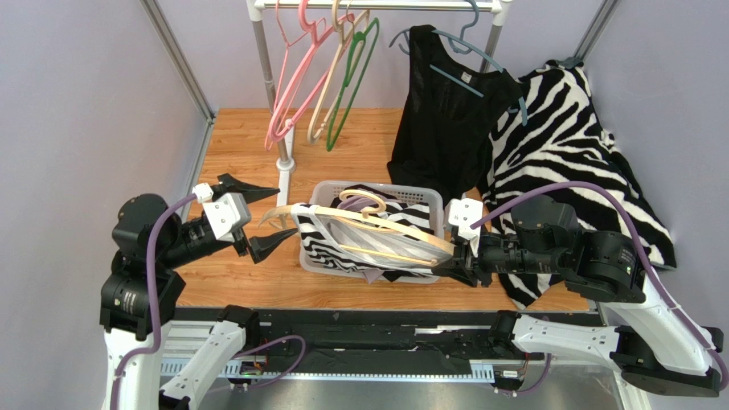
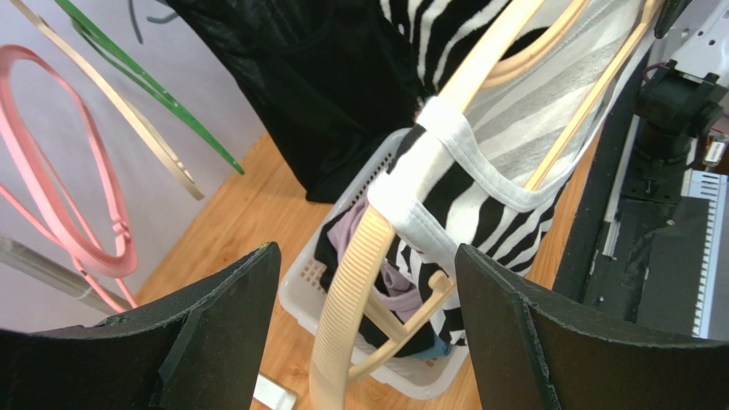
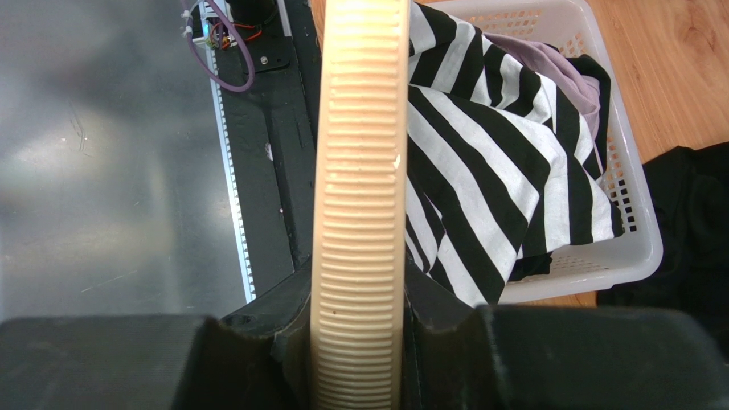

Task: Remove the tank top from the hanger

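**Fig. Both claws at the hanger, tank top on it.**
My right claw [image 3: 358, 359] is clamped on one ribbed end of the cream hanger [image 1: 411, 232]. My left claw [image 1: 267, 219] gapes wide about the other end, gripping nothing. The striped tank top [image 2: 479, 201] hangs on the hanger, over the white basket [image 1: 402, 185] on the wooden surface [image 1: 244, 154]. Beyond, a black garment [image 1: 441, 128] hangs from the rail [image 1: 376, 5].

Two end effectors [image 1: 287, 212] [image 1: 455, 266], one basket [image 1: 335, 184], one ribbed hanger [image 3: 359, 213], one striped tank top [image 2: 458, 190].
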### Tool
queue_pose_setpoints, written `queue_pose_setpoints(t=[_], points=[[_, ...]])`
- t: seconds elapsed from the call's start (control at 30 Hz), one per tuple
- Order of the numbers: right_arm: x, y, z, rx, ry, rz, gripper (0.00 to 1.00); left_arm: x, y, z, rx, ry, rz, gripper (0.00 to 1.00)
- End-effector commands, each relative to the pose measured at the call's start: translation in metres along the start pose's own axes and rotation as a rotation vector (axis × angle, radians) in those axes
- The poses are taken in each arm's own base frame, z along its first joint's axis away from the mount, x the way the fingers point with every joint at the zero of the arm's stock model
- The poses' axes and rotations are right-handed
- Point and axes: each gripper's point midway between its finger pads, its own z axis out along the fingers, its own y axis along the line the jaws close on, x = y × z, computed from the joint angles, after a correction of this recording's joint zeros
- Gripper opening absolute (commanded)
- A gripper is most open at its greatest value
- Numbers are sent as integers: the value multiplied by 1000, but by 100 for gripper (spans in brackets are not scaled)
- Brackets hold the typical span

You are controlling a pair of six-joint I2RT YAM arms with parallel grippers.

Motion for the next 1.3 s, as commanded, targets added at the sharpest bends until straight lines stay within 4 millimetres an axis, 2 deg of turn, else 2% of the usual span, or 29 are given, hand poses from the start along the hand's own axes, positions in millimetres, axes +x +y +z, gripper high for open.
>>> queue_pose_setpoints(t=[0.0,0.17,0.3,0.63,0.9,1.1,1.27], points=[[-14,1,-1,-5,-56,-19,0,-3,-6,5,66,-7,-24,82],[-19,0,-2,-2,-66,-24,0,15,-47,2,310,52,-125,79],[-20,-1,3,-10,-51,-27,0,15,-67,-4,464,97,-216,77],[-26,1,17,-42,-44,-21,0,7,-69,3,499,92,-213,73],[-38,-2,28,-57,-43,-39,0,5,-68,10,521,82,-226,70],[-47,-4,41,-75,-38,-57,0,-2,-65,16,529,62,-223,68],[-52,-5,51,-86,-37,-65,0,-16,-61,21,544,31,-239,65]])
